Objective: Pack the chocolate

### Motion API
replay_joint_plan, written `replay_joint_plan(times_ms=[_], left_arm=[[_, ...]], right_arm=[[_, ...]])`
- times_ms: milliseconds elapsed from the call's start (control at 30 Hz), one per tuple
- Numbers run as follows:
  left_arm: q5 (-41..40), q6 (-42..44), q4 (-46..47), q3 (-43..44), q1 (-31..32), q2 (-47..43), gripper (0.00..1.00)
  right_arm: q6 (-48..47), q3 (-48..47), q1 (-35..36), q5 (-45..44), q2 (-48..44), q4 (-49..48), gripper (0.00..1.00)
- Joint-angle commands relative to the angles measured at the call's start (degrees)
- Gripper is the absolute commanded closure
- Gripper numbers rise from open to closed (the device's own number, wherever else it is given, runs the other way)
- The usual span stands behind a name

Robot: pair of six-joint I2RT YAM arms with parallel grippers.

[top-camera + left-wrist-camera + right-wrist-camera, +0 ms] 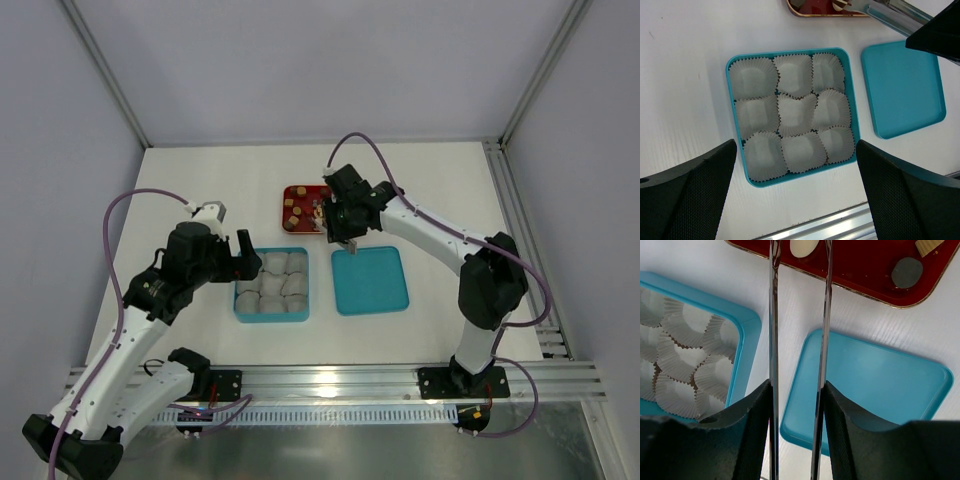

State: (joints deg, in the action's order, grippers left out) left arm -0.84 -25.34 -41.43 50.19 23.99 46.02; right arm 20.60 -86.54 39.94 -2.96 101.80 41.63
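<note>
The chocolate lies as small pieces on a dark red tray (303, 207). In the right wrist view the tray (865, 275) holds a cream-white piece (803, 247), a dark round piece (906, 272) and a tan piece (927, 245). My right gripper (797, 390) is shut on metal tongs (774, 315), whose two blades reach to the cream-white piece; their tips are cut off by the frame edge. The teal box (240, 297) holds several empty paper cups (795, 115). My left gripper (795, 200) is open and empty, above the box's left edge.
The teal lid (370, 280) lies flat to the right of the box, also in the left wrist view (902, 90) and the right wrist view (875, 390). An aluminium rail (330, 378) runs along the near table edge.
</note>
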Motion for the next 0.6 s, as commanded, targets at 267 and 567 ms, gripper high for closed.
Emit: replay_joint_plan(times_ms=[267,567], left_arm=[[-0.13,-0.50,1.09,-0.10,0.27,-0.58,0.00],[-0.21,-0.50,1.09,-0.10,0.27,-0.49,0.00]], right_arm=[[0.41,-4.34,0.93,-1.96,2.88,0.12,0.55],[0.41,-4.86,1.01,-2.05,3.76,0.65,0.62]])
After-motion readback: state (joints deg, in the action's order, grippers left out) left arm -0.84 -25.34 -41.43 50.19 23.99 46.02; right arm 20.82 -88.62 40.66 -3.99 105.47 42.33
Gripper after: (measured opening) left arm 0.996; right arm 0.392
